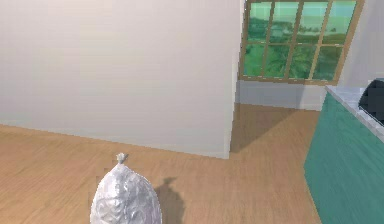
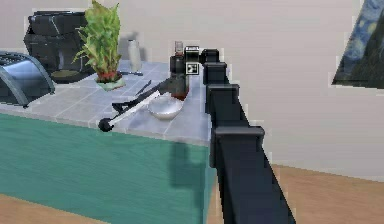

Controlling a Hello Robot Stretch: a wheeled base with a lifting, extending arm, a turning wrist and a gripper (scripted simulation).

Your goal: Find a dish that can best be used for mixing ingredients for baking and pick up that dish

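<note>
Arm side view has the white bowl (image 2: 166, 108) lying on the teal desk (image 2: 90, 150), toward its right end and close to the far end of the dark arm (image 2: 235, 140). The end effector (image 2: 120, 110) points left near the bowl; I cannot tell if it grasps anything. Farther left stand a potted plant (image 2: 103, 40) and a black coffee machine (image 2: 55, 35).

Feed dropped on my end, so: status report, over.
Gripper at the counter, cannot tell if it holds anything. White bowl on the countertop close by. Potted plant farther along.
</note>
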